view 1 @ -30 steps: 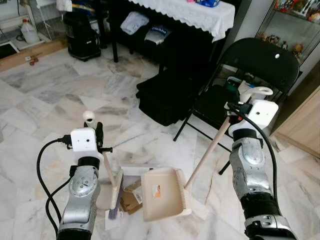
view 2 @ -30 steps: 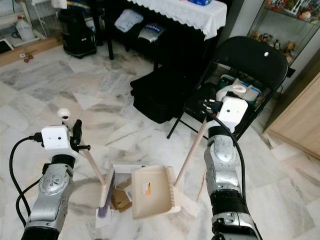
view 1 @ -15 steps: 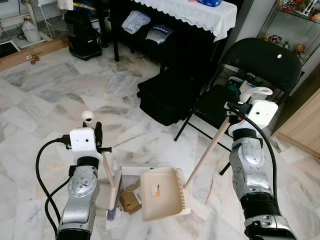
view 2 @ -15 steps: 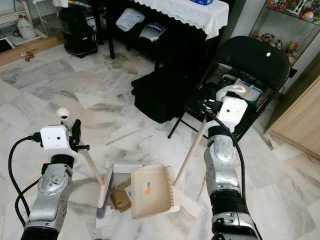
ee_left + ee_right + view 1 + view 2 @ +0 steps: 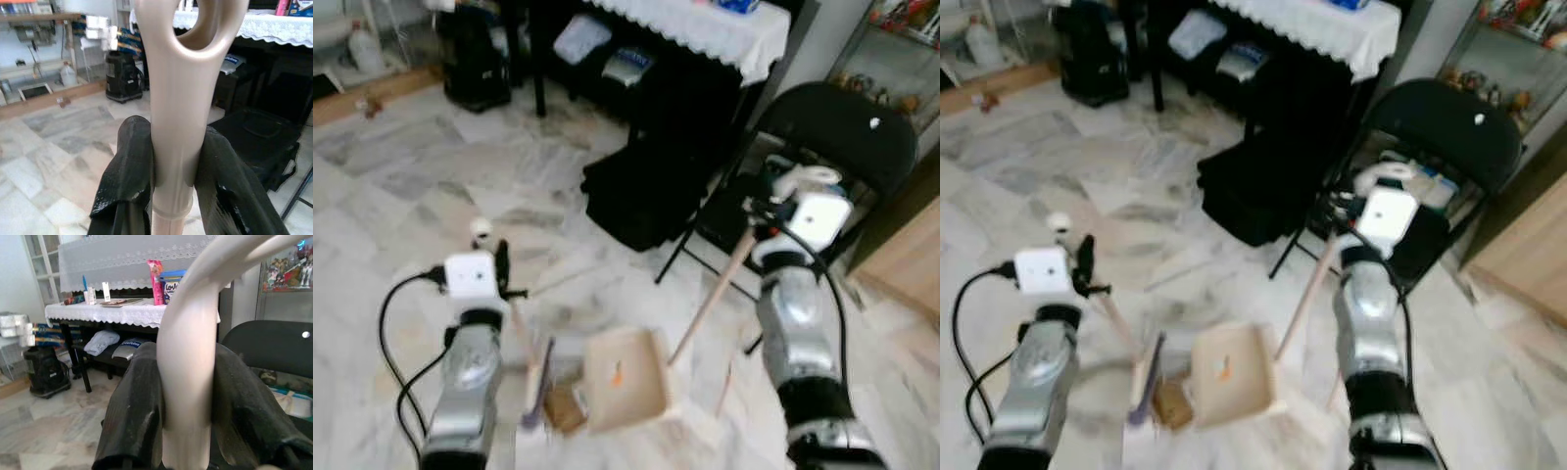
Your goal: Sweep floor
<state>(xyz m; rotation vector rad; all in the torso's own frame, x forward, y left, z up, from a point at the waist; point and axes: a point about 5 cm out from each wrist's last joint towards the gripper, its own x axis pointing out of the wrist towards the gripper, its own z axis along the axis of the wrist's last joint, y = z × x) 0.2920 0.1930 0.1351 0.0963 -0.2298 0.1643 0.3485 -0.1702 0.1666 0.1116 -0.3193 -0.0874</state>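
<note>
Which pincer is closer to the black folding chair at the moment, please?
The right. The right pincer, shut on the dustpan handle, sits just in front of the black folding chair; the left pincer, shut on the broom handle, is across the floor.

A lived-in room of a home: pale grey-veined marble floor tiles [image 5: 401, 186], a dark table under a white lace-edged tablecloth [image 5: 705, 27] with folded clothes stored beneath, a black folding metal chair [image 5: 832, 137] piled with household odds and ends, a glass display cabinet of small figurines [image 5: 288, 269], and a wooden cupboard side [image 5: 901, 264].
</note>
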